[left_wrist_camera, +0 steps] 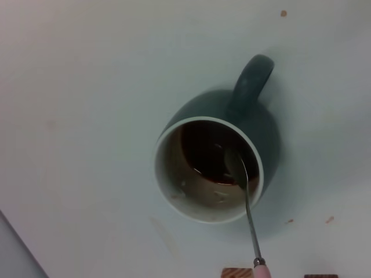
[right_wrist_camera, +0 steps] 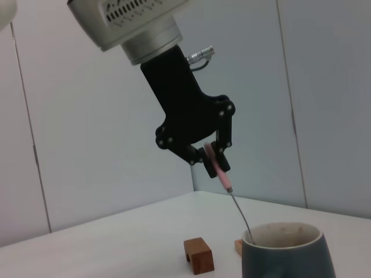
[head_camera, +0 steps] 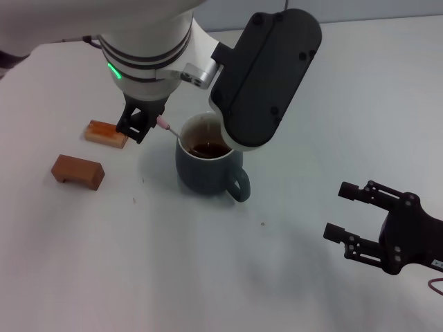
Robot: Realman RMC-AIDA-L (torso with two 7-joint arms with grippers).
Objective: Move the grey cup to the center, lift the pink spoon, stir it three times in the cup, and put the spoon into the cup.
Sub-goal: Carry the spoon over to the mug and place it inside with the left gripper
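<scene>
A white table point(head_camera: 104, 263) carries the grey cup point(head_camera: 206, 174) near its middle and two brown wooden blocks point(head_camera: 77, 171) point(head_camera: 106, 133) beside it, apparently small crumbs scattered too.

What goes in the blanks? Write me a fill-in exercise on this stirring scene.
1. The left end effector grips the pink spoon by its ____.
2. The spoon's bowl sits inside the grey ____.
3. The liquid in the cup is dark ____.
4. The right end effector hangs ____, holding nothing.

Missing words: handle; cup; brown; open

Head looks down, wrists nearer (all share grey cup point(head_camera: 208, 166)).
</scene>
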